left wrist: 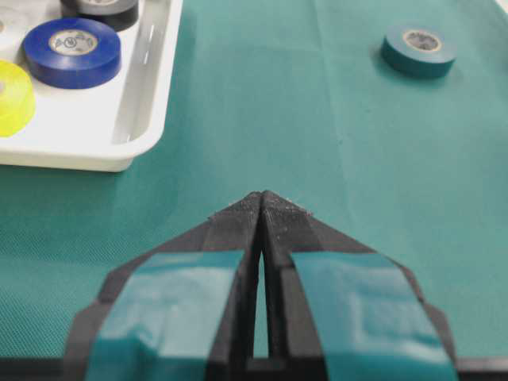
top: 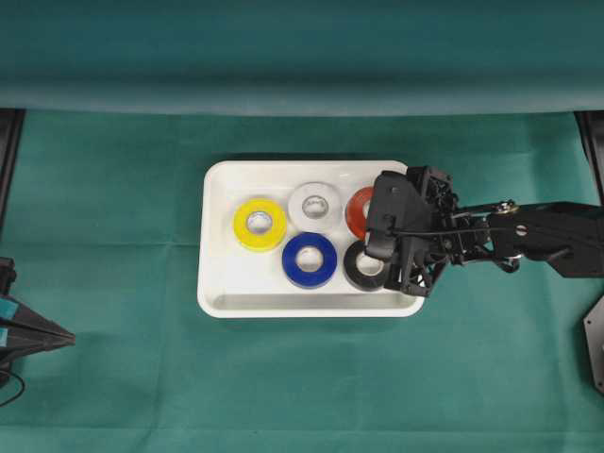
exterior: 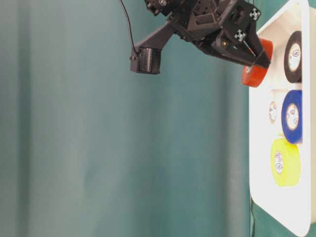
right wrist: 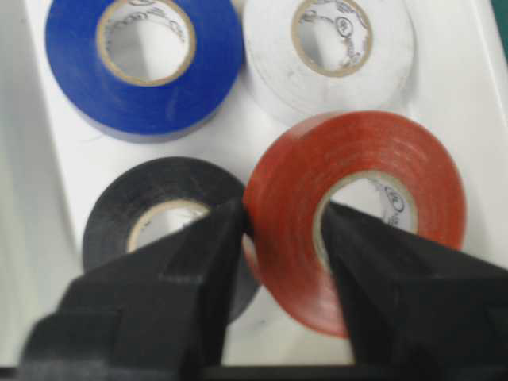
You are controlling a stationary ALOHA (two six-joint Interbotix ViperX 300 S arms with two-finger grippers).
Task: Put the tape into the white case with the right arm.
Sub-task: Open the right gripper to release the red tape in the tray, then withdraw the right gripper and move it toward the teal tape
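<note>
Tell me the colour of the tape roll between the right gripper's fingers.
Red tape roll, one finger inside its core; the right wrist view shows it best.

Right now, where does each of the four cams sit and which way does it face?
Overhead: above, facing down on the white case; right gripper over it, left gripper at the edge.
Table-level: low, image rotated; case rim, right gripper on the red tape.
Left wrist: along shut fingers over cloth toward a teal tape.
Right wrist: down its fingers straddling the red tape's wall.
Shared: blue tape shows in all four.
</note>
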